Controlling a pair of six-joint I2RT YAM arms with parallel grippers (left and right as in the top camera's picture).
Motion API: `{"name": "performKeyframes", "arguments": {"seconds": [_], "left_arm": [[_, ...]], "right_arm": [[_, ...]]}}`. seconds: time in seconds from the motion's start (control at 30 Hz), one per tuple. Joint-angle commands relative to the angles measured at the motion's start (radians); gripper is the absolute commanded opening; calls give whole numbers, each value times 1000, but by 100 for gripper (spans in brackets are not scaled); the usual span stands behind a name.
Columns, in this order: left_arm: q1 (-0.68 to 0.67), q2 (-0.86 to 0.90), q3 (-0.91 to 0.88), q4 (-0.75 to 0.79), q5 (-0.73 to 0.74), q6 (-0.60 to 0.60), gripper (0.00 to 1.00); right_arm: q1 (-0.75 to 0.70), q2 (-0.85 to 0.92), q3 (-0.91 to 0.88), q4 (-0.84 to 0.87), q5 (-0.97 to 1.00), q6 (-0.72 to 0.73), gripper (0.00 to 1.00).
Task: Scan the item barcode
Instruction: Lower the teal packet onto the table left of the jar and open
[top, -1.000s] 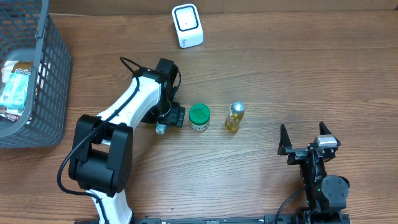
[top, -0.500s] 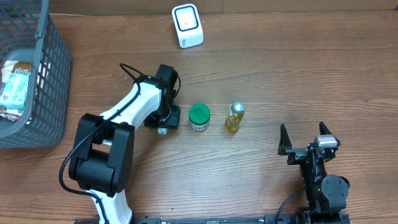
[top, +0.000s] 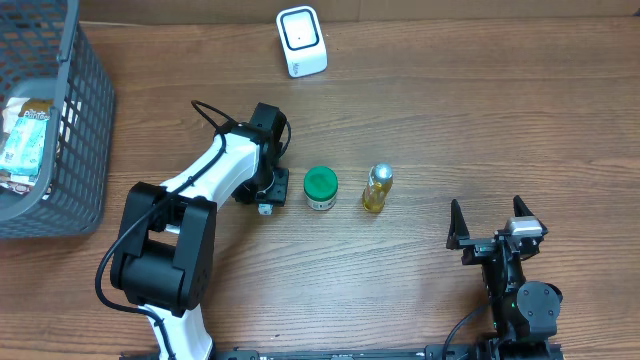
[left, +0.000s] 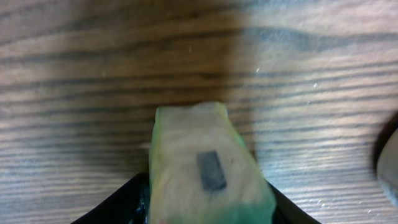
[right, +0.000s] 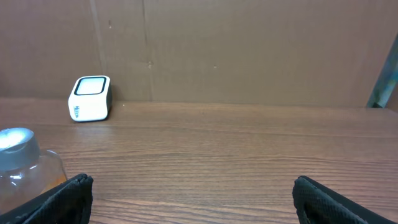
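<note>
In the left wrist view a small pale yellow-green box, the item (left: 199, 155), fills the space between my left gripper's (left: 208, 202) black jaws, which press on both of its sides. A dark rectangular patch shows on its upper face. It lies low over the wooden table. From overhead, the left gripper (top: 268, 192) is just left of a green-lidded jar (top: 320, 187), and only a small white corner of the item (top: 263, 208) peeks out. The white scanner (top: 301, 40) stands at the back. My right gripper (top: 490, 222) rests open at the front right, holding nothing.
A small bottle of yellow liquid (top: 376, 188) stands right of the jar and shows at the left edge of the right wrist view (right: 22, 165). A grey mesh basket (top: 70, 120) with packets sits at the far left. The scanner (right: 90, 98) stands before a cardboard wall.
The left gripper's jaws have closed in on the item and the wrist has stayed about in place beside the green-lidded jar. The right arm has not moved.
</note>
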Motion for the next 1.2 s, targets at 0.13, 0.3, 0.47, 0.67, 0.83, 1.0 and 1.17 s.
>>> {"name": "performKeyframes", "arguments": {"seconds": [0.13,0.3,0.47,0.67,0.83,1.0,1.17], "left_arm": [[-8,10,-3,55,-11,-18,27],[-8,10,-4,55,-3,-90,31],[-11,10,-4,58,77,-139,28],[-40,10,-4,73,93,-187,28],[-64,10,-4,76,90,-191,30],[-68,10,-4,77,64,-225,33],[-68,10,-4,80,68,-232,35]], "right_arm": [[0,-2,-11,5,-6,-1,100],[0,-2,-11,5,-6,-1,100],[0,-2,-11,5,-6,-1,100],[0,-2,-11,5,-6,-1,100],[0,-2,-11,5,-6,-1,100],[0,-2,-11,5,-6,-1,100],[0,-2,-11,5,-6,-1,100]]}}
